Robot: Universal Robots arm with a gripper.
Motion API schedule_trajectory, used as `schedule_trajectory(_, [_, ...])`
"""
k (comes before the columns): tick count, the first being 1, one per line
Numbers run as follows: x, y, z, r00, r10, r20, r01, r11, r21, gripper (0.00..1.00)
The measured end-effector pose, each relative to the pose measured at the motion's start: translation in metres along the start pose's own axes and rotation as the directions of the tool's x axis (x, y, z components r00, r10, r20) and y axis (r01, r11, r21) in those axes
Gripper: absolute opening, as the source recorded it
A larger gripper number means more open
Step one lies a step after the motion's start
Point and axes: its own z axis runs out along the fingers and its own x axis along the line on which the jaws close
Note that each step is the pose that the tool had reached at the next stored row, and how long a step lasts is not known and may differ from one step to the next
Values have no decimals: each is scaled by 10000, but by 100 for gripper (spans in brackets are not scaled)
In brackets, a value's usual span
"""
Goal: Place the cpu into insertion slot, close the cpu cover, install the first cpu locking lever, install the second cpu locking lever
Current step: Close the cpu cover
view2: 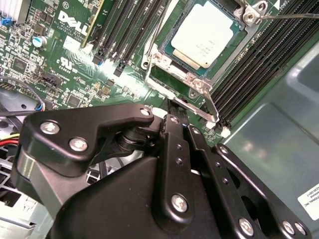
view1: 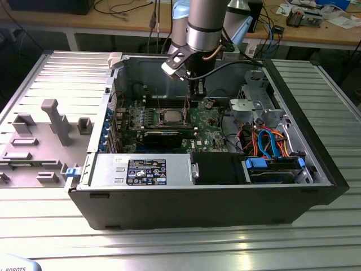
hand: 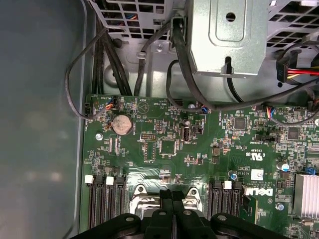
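The cpu (view2: 207,32), a flat square chip with a silvery top, lies in the insertion slot (view2: 155,59) on the green circuit board (view1: 206,127). The thin silver cpu cover (view2: 180,69) stands open at the socket's side, leaving the chip uncovered. In the exterior view the cpu (view1: 172,117) sits mid-board, and my gripper (view1: 194,99) reaches down into the case just to the exterior view's right of it. In both wrist views the black fingers (hand: 166,198) are pressed together. The gripper (view2: 175,107) is shut, its tip at the edge of the raised cpu cover. A thin wire locking lever (view2: 289,16) runs off the far corner.
The open computer case (view1: 203,209) rests on a ribbed metal table (view1: 169,243). Black memory slots (view2: 127,30) flank the socket. A drive cage (view1: 254,104) and bundled cables (view1: 265,141) fill the exterior view's right side. Grey moulded fixtures (view1: 53,121) sit left of the case.
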Motion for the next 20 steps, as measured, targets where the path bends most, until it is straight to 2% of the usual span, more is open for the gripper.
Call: schedule_trajectory(20, [4,-70,1,10000,0,1,0,10000,1,11])
